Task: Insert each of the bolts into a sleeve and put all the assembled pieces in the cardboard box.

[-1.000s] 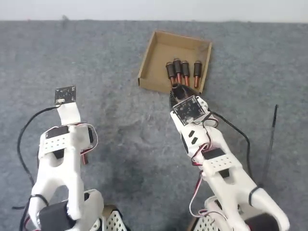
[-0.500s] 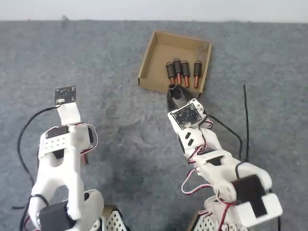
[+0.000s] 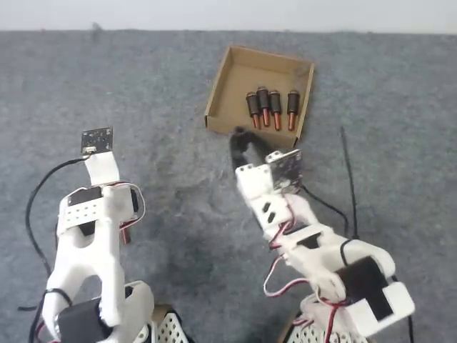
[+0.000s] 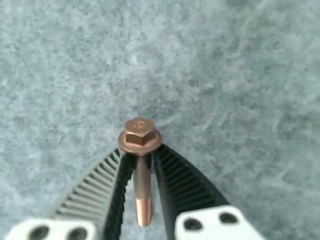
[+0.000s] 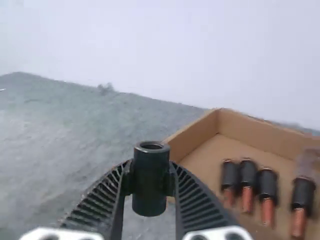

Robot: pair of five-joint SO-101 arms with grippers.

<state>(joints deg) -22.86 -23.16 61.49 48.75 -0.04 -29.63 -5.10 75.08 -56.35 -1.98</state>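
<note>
Copper bolt [image 4: 140,136] is pinched by its shank in your left gripper [image 4: 141,152], over bare grey table [image 3: 157,93]. Your right gripper [image 5: 150,172] is clamped on an upright black sleeve [image 5: 150,182], just off the near wall of the cardboard box [image 3: 250,75] by the table's far edge. Four assembled pieces [image 3: 270,108] lie inside.

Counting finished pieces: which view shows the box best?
High view: the whole box from above, four pieces side by side inside. The right wrist view shows it at a low angle, one side cut off, beyond the sleeve.
</note>
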